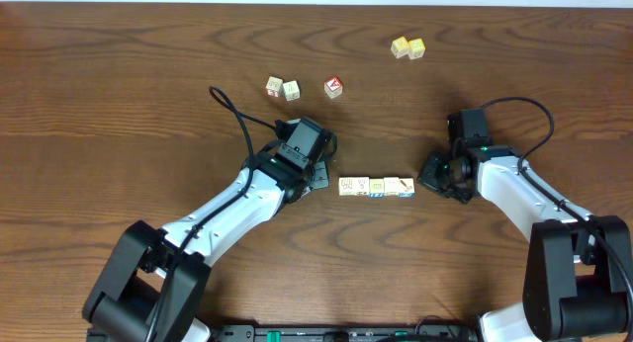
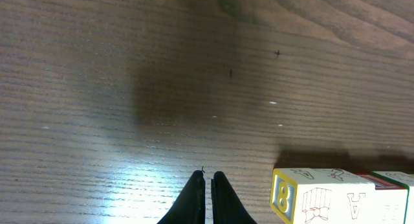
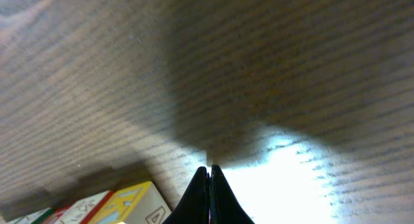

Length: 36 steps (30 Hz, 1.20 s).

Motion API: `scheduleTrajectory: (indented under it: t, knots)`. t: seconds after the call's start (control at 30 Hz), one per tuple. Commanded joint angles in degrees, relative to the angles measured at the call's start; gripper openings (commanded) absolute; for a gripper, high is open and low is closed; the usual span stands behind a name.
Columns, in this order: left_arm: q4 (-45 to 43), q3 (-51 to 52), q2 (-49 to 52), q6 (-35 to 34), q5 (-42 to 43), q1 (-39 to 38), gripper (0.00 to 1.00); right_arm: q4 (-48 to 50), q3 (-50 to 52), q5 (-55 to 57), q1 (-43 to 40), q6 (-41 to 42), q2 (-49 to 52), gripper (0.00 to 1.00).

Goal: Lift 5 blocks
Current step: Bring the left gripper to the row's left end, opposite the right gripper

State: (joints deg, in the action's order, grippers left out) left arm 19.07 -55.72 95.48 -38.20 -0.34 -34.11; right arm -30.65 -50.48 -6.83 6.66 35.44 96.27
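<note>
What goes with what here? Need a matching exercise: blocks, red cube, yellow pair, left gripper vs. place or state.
Things:
1. blocks
2. red cube
3. yellow pair
4. left gripper

Place or state:
A. farthest from the robot, toward its right
B. shut on nothing, beside the row's left end
C. in a straight line, nearest the robot
D. on its own, just right of the pale pair

Pairs: 1-C, 2-D, 3-A, 4-B
</note>
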Motion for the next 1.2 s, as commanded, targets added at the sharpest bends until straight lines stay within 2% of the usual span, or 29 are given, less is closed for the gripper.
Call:
scheduleTrajectory:
  t: [0.0, 0.27, 0.43, 1.17]
  knots:
    - [-0.1, 0.4, 0.4, -0.1, -0.3, 0.3, 0.07, -0.5, 0.2, 0.5, 0.6, 0.5, 0.0, 0.01]
    - [-1.1, 0.4, 4.3, -1.6, -0.2, 0.3, 0.07, -0.9, 0.2, 0.6, 2.0, 0.5, 0.0, 0.01]
    - [-5.5, 0.4, 6.3, -0.2, 7.9, 0.3, 0.07, -0.9, 0.2, 0.6, 2.0, 0.5, 0.0, 0.01]
    - [-3.5, 0.4, 7.3, -2.6, 8.1, -3.3, 0.07, -0.4, 0.3, -4.2, 2.1, -7.0, 0.0, 0.01]
